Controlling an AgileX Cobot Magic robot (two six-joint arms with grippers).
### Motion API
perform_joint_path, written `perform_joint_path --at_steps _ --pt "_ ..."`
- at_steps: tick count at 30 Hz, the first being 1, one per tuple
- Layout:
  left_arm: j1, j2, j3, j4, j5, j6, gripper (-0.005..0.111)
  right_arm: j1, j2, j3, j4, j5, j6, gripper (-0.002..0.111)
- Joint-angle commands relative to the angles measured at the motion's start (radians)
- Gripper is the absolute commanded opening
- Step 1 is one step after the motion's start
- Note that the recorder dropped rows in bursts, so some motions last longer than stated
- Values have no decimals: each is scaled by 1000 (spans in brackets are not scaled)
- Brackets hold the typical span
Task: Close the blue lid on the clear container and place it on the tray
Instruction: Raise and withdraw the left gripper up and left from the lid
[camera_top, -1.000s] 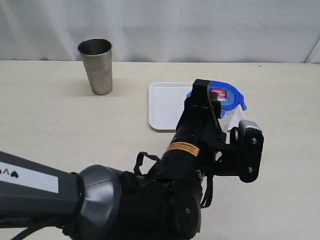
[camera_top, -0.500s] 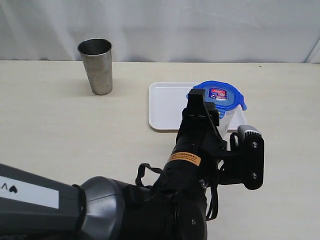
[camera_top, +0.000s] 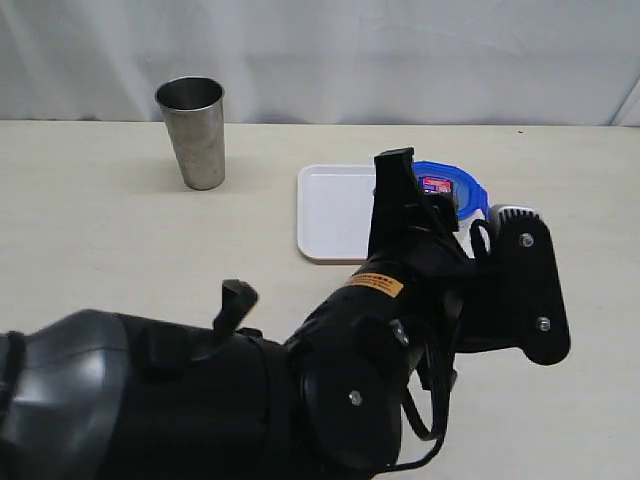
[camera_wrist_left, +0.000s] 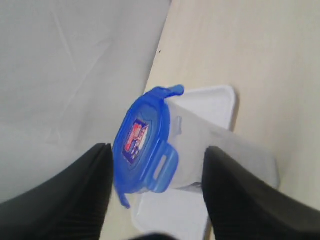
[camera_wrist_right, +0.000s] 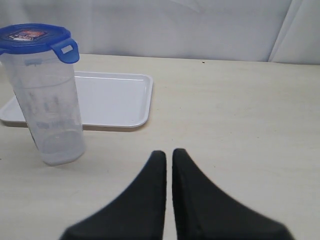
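Clear container (camera_wrist_right: 52, 115), blue lid (camera_wrist_right: 32, 37) on, is standing upright off the 5 o'clock edge of the tray (camera_wrist_right: 115, 100); left gripper (camera_wrist_left: 155, 150) is framing the lid between spread jaws; right gripper (camera_wrist_right: 169, 152) is idling, pinched together on nothing.

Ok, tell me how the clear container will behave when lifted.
The clear container is tall and narrow, so a push up high would likely tip it. It looks empty, so it is probably light. A flap of the blue lid sticks out, so the lid may not hold.
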Motion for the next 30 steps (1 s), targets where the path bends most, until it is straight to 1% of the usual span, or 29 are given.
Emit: perform_joint_path --at_steps 1,2,4,6,8,10,12,15,16,19,22,25,27,28,30 --pt "-7 -70 2 -74 200 -6 52 -2 -6 3 -7 -2 0 5" --pt "-7 -82 2 -97 234 9 52 -2 -6 3 -7 -2 0 5" --pt "-7 -93 2 -148 261 35 52 -2 -6 3 -7 -2 0 5" --pt "-7 -104 2 -196 252 84 52 -2 -6 3 -7 -2 0 5" --pt "-5 -112 2 -232 207 136 52 -2 -6 3 -7 -2 0 5" --pt "17 -129 2 -268 207 136 52 -2 -6 3 -7 -2 0 5" --pt "54 -151 2 -331 291 138 52 -2 -6 3 -7 -2 0 5" --pt "131 -185 2 -409 453 139 52 -2 -6 3 -7 -2 0 5" --pt "166 -191 2 -423 528 139 52 -2 -6 3 -7 -2 0 5" --pt "254 -215 2 -437 680 135 46 -2 -6 3 -7 -2 0 5" --pt "347 -224 2 -437 782 99 32 -2 -6 3 -7 -2 0 5" --pt "443 -224 2 -437 804 67 13 -2 -6 3 -7 -2 0 5" --pt "520 -224 2 -437 847 61 2 -2 -6 3 -7 -2 0 5" --pt "562 -221 2 -437 897 59 0 -2 -6 3 -7 -2 0 5" --pt "647 -209 2 -437 1043 28 0 -2 -6 3 -7 -2 0 5"
